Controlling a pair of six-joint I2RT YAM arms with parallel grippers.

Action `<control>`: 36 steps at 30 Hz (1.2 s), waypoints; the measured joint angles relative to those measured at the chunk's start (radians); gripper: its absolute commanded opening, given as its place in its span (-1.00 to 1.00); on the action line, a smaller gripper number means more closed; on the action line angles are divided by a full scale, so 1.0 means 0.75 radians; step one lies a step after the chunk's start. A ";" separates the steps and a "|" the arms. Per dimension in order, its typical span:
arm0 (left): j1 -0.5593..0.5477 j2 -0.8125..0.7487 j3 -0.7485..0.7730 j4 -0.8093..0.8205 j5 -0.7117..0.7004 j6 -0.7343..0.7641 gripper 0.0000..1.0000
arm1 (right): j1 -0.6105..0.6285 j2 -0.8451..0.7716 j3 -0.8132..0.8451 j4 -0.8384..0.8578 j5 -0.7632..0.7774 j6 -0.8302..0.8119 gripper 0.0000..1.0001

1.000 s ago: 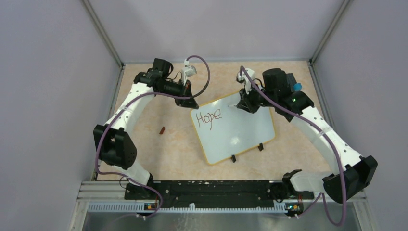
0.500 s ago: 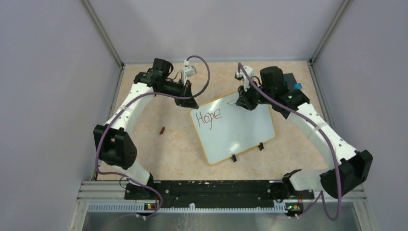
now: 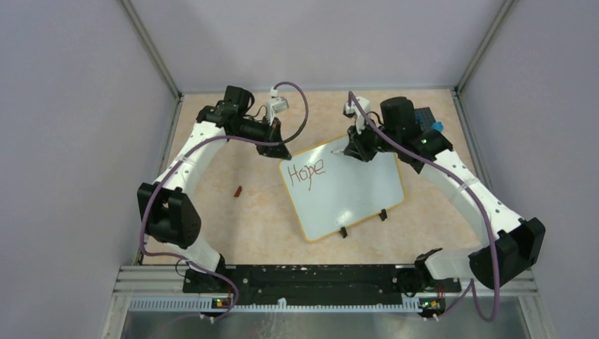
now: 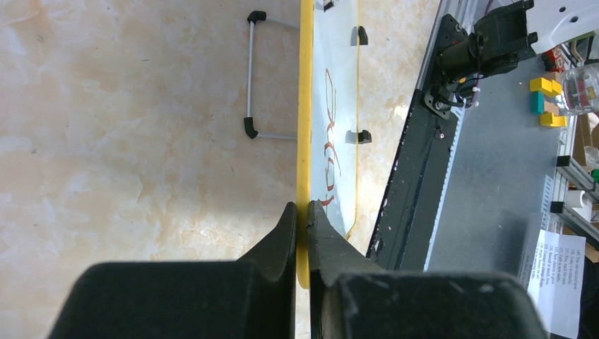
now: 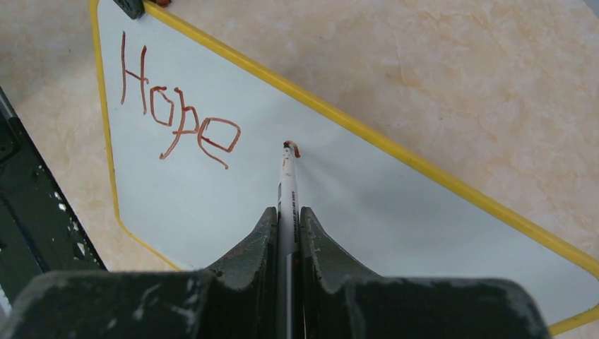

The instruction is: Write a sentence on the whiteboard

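Starts second word of the sentence [image 5: 180, 123] beside "Hope", marker [image 5: 286, 183] pinched in right gripper [image 5: 288, 212], tip on whiteboard [image 3: 353, 194] at table [image 3: 233, 226] centre, left gripper [image 4: 301, 208] clamping its yellow rim [image 4: 304, 106]; next likely needs steady rightward strokes.

Marker [image 5: 286, 185] barrel visible btwn jaws — whiteboard [image 5: 395, 212] corner cut off at right edge.

The left arm [image 3: 185, 159] and right arm [image 3: 470, 189] have smooth white links, bulky black joints [image 3: 169, 212], looping purple cables [image 3: 306, 107], scuffed matte black wedge-shaped fingers [image 5: 247, 261], and a tiny green light [image 3: 424, 141] on the right one.
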 measured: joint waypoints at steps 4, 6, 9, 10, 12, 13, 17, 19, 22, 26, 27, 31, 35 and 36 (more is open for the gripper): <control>0.000 0.000 -0.001 0.004 -0.009 0.001 -1.00 | 0.001 -0.004 -0.035 0.001 -0.015 -0.010 -1.00; 0.000 0.000 -0.001 0.009 -0.017 0.001 -1.00 | 0.002 -0.006 -0.055 -0.005 -0.023 -0.014 -1.00; 0.000 0.000 -0.003 0.013 -0.021 0.002 -1.00 | 0.002 -0.015 -0.078 -0.008 -0.027 -0.020 -1.00; 0.000 0.000 -0.003 0.013 -0.020 0.002 -1.00 | 0.002 -0.021 -0.086 -0.009 -0.026 -0.021 -1.00; 0.000 0.000 -0.003 0.012 -0.020 0.001 -1.00 | 0.002 -0.032 -0.103 -0.010 -0.024 -0.021 -1.00; 0.000 0.000 -0.003 0.012 -0.020 0.001 -1.00 | 0.003 -0.038 -0.111 -0.009 -0.021 -0.022 -1.00; 0.000 0.000 -0.003 0.012 -0.020 0.001 -1.00 | 0.004 -0.061 -0.147 -0.014 -0.013 -0.031 -1.00; 0.000 0.000 -0.004 0.012 -0.019 0.001 -1.00 | 0.005 -0.070 -0.162 -0.021 -0.010 -0.036 -1.00; 0.000 0.000 -0.007 0.013 -0.019 0.001 -1.00 | 0.005 -0.082 -0.187 -0.024 -0.016 -0.037 -1.00; 0.001 -0.001 -0.008 0.014 -0.020 0.001 -1.00 | 0.019 -0.087 -0.221 -0.037 -0.036 -0.035 -1.00; 0.001 -0.001 -0.008 0.014 -0.020 0.001 -1.00 | 0.027 -0.087 -0.228 -0.037 -0.037 -0.034 -1.00; 0.000 -0.004 -0.008 0.012 -0.016 0.000 -1.00 | 0.075 -0.087 -0.235 -0.040 -0.034 -0.033 -1.00; 0.000 -0.007 -0.010 0.009 -0.010 0.000 -1.00 | 0.097 -0.084 -0.227 -0.045 -0.039 -0.031 -1.00; 0.000 -0.007 -0.011 0.009 -0.009 0.000 -1.00 | 0.096 -0.079 -0.214 -0.054 -0.041 -0.030 -1.00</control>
